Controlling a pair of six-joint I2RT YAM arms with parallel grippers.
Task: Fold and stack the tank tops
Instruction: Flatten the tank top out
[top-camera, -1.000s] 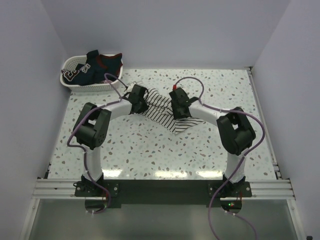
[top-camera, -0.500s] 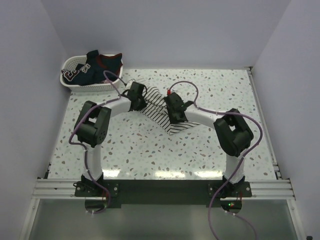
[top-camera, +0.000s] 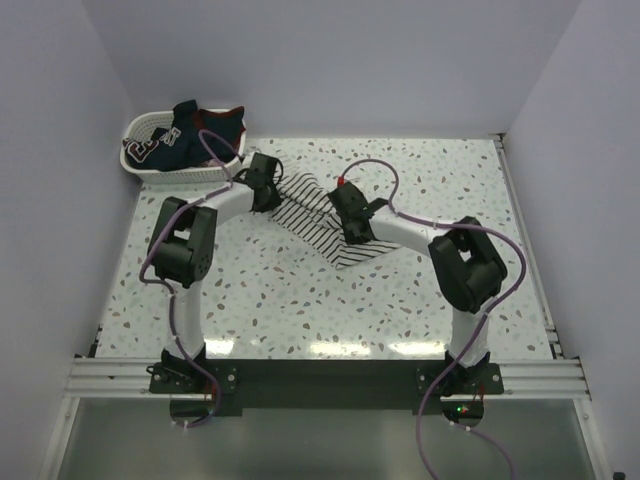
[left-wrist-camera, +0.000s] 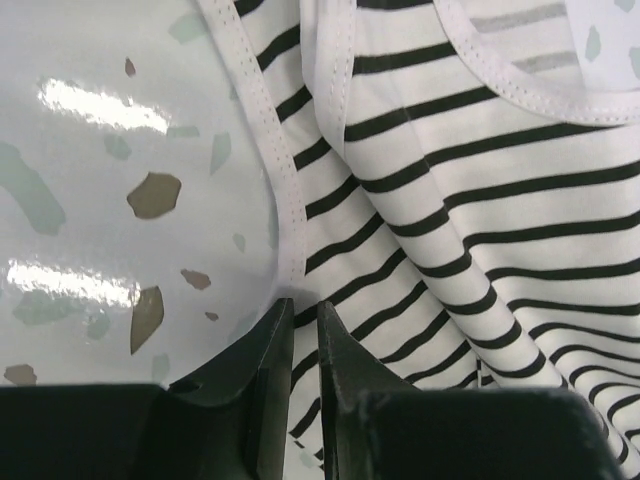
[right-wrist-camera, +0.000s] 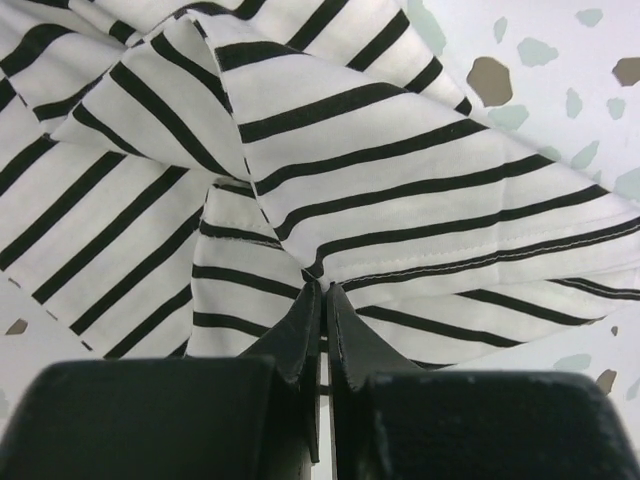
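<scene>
1. Left gripper (left-wrist-camera: 304, 325) was clamped narrow on the trimmed edge of the striped tank top (left-wrist-camera: 480, 200).
2. Right gripper (right-wrist-camera: 322, 300) pinched a fold of it.
3. Navy tank top (top-camera: 200, 126) lay in the basket (top-camera: 140, 166), at 10 o'clock from the striped one.

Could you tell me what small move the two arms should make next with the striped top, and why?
Probably ease the grippers apart, low over the table, to flatten the striped tank top. The left gripper pinches its hemmed edge, the right gripper a bunched fold, and the cloth between lies creased and doubled.
</scene>
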